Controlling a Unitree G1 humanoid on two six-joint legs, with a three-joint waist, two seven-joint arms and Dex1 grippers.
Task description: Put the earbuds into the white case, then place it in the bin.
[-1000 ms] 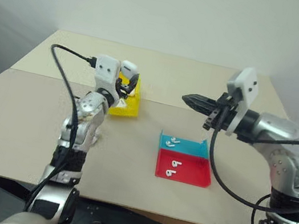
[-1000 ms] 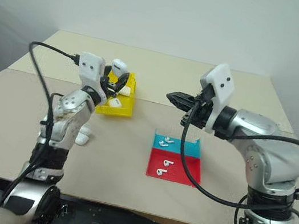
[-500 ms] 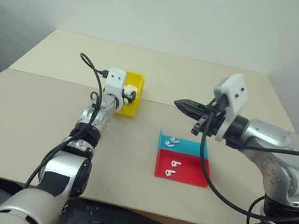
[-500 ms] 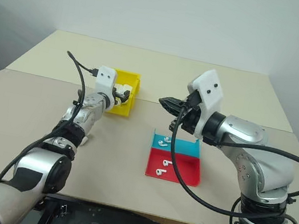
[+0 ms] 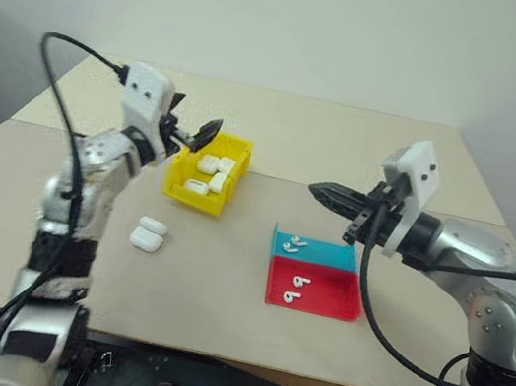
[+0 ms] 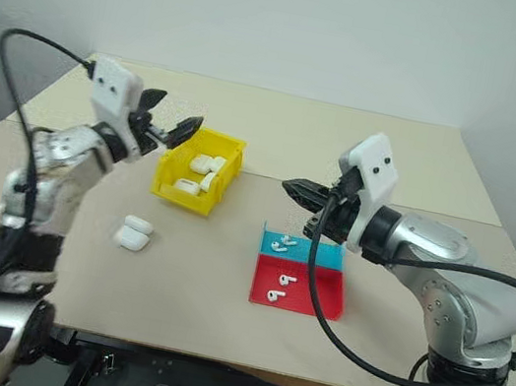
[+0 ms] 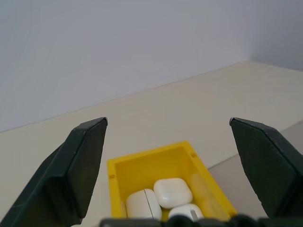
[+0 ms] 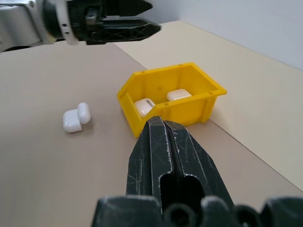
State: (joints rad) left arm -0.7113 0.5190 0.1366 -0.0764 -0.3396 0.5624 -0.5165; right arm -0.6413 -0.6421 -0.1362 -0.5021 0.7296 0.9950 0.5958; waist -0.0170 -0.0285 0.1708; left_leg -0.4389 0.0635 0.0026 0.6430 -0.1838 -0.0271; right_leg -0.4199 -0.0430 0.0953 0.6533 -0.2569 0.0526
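L gripper (image 5: 192,130) released case, now spread above bin (image 5: 199,201); R gripper (image 5: 323,194) pressed together, empty.

Both head views look forward and down over the whole table (image 5: 278,137) from well back. Each wrist view sits close and low, facing the bin (image 8: 173,97) – shared by all views (from opposite sides).

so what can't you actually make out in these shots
- How many white cases lie in the bin: overlapping in the head views; the left wrist view is cut off by its bottom edge.
- Whether the white cases on the table are open or shut: too small.
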